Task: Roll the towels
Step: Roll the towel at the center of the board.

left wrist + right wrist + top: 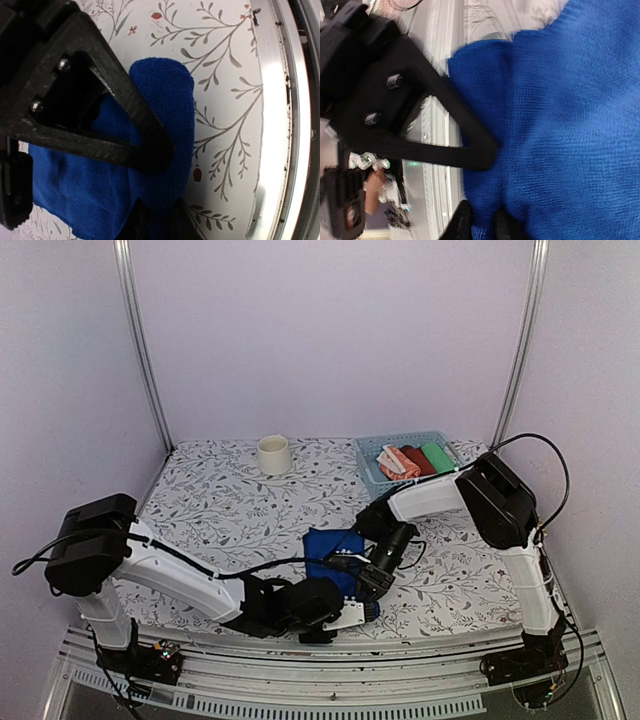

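Blue towel [170, 100] bunched near table's [225, 75] front edge, left hand [150, 182] pinching it

Blue towel [170, 100] fuzzy matt cloth; table rim [278, 125] shiny metal.

Top view: fixed high at the near side, looking down and forward over the whole surface [230, 510]. Wrist views: both very close, aimed down at the blue towel [322, 543], which sits lower centre in top view.
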